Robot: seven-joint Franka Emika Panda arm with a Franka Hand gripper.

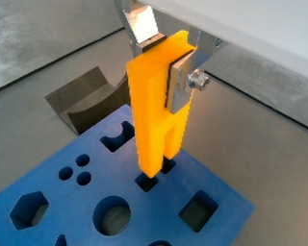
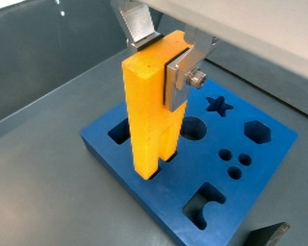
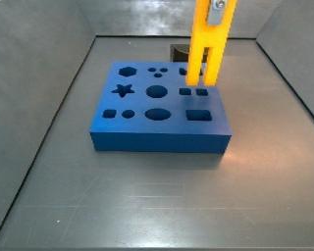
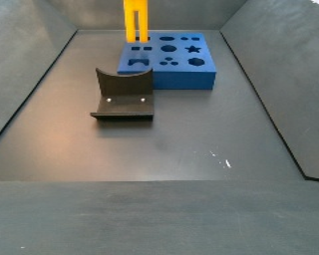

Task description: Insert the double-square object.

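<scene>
My gripper (image 1: 164, 58) is shut on the upper end of the double-square object (image 1: 154, 115), a long yellow-orange bar with a lengthwise groove, held upright. Both wrist views show the silver fingers (image 2: 183, 72) clamping its two sides. The bar's lower end hangs over the blue block (image 1: 157, 207) and is still just above the matching pair of square holes. In a side view the bar (image 3: 207, 44) stands over the block's far right part (image 3: 160, 142). It also shows in a side view (image 4: 136, 20) above the block (image 4: 175, 80).
The block's top carries several other shaped holes: star (image 2: 218, 104), hexagon (image 2: 260, 130), round and square ones. A dark grey curved piece (image 4: 123, 95) lies on the floor beside the block and also shows in a wrist view (image 1: 86, 96). Grey walls ring the floor.
</scene>
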